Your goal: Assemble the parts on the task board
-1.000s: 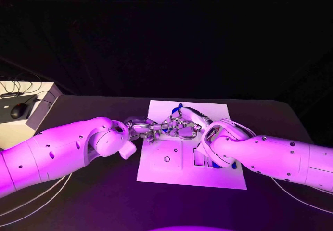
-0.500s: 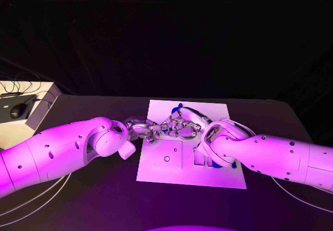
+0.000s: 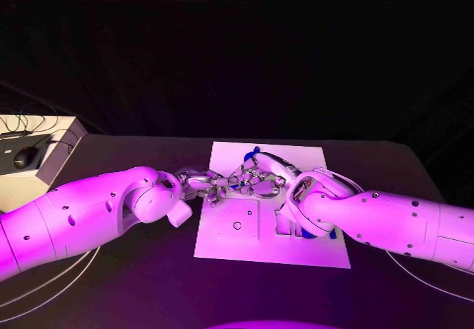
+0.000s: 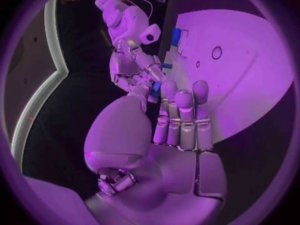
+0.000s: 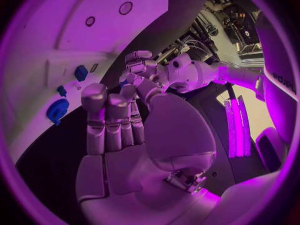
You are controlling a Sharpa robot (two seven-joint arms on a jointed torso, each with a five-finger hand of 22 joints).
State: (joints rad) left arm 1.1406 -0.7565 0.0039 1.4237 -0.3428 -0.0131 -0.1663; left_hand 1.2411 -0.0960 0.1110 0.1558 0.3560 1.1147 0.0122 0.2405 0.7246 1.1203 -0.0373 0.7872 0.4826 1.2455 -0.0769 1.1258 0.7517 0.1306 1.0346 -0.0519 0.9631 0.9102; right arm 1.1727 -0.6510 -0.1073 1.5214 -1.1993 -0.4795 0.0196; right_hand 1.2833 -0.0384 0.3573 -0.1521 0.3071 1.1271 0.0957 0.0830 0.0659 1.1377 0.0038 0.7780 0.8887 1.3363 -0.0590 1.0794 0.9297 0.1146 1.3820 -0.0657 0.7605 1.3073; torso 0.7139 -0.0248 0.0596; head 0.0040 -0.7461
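The left robot hand (image 3: 203,186) and right robot hand (image 3: 259,177) meet fingertip to fingertip above the far half of the white plastic task board (image 3: 237,233), which lies mid-counter. Between them they pinch a small blue plastic part (image 4: 155,88). It looks light, rigid and smooth, so a firm fingertip pinch on its sides suits. Its long axis and heading are hidden by fingers.

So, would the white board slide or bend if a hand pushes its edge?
Probably slide: the board lies flat on the table, with no clamps visible. It looks like a stiff plate with cut holes, so bending seems unlikely. The small blue parts on it might shift.
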